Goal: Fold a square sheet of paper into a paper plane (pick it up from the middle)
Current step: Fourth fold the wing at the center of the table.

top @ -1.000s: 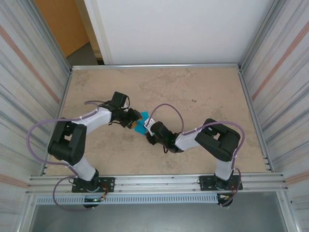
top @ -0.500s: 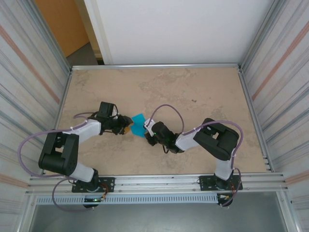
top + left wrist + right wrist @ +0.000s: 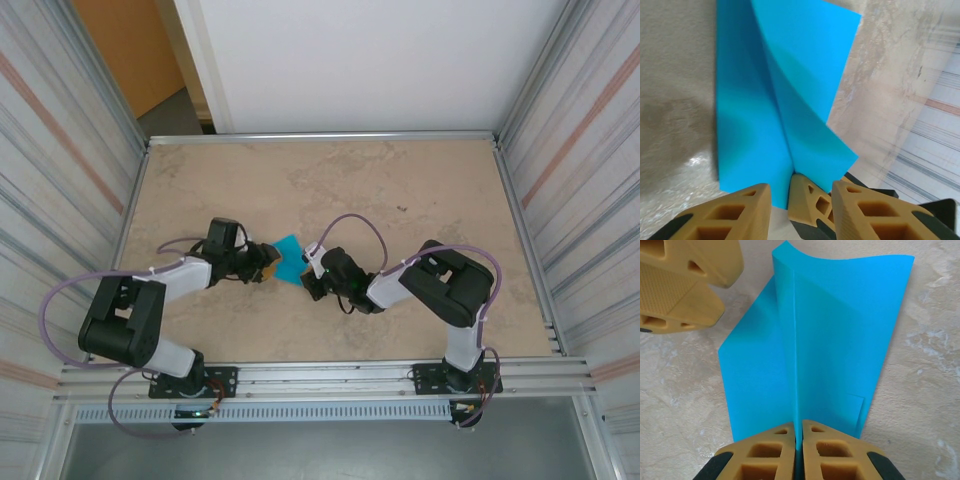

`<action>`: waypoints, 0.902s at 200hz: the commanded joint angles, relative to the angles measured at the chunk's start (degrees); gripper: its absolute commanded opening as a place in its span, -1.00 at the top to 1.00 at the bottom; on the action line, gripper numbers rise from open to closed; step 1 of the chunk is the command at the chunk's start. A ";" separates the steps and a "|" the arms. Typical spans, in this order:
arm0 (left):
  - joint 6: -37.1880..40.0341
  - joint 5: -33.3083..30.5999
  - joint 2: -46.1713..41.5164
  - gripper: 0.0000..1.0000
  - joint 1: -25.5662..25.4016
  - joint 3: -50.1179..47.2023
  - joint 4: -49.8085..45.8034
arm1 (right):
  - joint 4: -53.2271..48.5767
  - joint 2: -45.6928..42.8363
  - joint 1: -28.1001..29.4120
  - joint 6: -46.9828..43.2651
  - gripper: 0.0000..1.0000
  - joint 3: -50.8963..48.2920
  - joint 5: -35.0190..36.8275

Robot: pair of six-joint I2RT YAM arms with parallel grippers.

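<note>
Square sheet of paper [image 3: 288,258] lies near the middle of the table [image 3: 420,200], between the two grippers. It is part-folded: one raised centre crease runs straight away from the right gripper [image 3: 796,429], with one flap lying flat on the left and the other [image 3: 840,330] curling up on the right. The right jaws are pressed together on the near end of that crease. The left gripper [image 3: 264,262] sits just beside the far left corner, its fingers [image 3: 735,210] apart, and the paper's edge reaches their tips.
</note>
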 commanded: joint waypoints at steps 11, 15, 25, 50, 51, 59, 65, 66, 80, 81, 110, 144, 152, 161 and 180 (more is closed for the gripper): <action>0.32 0.07 -0.04 0.26 -1.28 -1.24 2.86 | 1.77 1.38 -0.96 3.32 0.82 -1.06 -3.47; 0.26 0.26 0.30 0.26 -1.40 -1.20 3.25 | 1.93 1.39 -1.00 3.43 0.82 -1.16 -3.66; 0.25 0.64 1.19 0.26 -1.61 -0.84 3.81 | 1.99 1.48 -1.18 3.55 0.81 -1.18 -3.96; 1.69 0.64 3.41 0.28 -2.24 1.17 2.21 | 1.99 1.49 -1.36 3.68 0.80 -1.25 -4.28; 1.81 0.61 3.47 0.27 -2.23 1.24 2.10 | 1.99 1.52 -1.36 3.66 0.80 -1.25 -4.30; 2.02 0.50 4.10 0.28 -2.34 1.56 1.73 | 1.91 1.53 -1.42 3.62 0.79 -1.21 -4.33; 2.01 0.49 4.61 0.28 -2.41 1.66 2.00 | 1.90 1.45 -1.45 3.63 0.79 -1.17 -4.41; 2.01 0.54 4.68 0.28 -2.41 1.66 2.04 | 1.85 1.46 -1.45 3.63 0.79 -1.16 -4.41; 2.17 0.67 5.82 0.28 -2.50 1.85 2.08 | 1.48 1.45 -1.52 3.56 0.76 -1.06 -4.66; 2.13 0.67 5.86 0.28 -2.50 1.89 2.08 | 1.42 1.46 -1.48 3.55 0.76 -1.02 -4.71; 2.28 1.20 7.74 0.22 -2.77 2.89 1.44 | 0.00 1.12 -1.48 3.38 0.63 -0.16 -5.28; 4.18 -0.37 8.26 0.19 -3.46 3.96 -2.92 | -5.18 -0.45 -1.48 3.72 0.50 2.09 -4.19; 4.63 -0.63 8.29 0.19 -3.53 4.03 -3.49 | -6.07 -0.84 -1.54 3.81 0.46 2.51 -4.26; 4.87 -0.77 8.36 0.19 -3.57 3.88 -3.64 | -6.78 -0.99 -1.53 4.02 0.43 2.94 -4.26; 5.06 -0.96 8.28 0.18 -3.54 3.52 -3.62 | -9.06 -0.96 -1.52 4.24 0.44 4.18 -3.92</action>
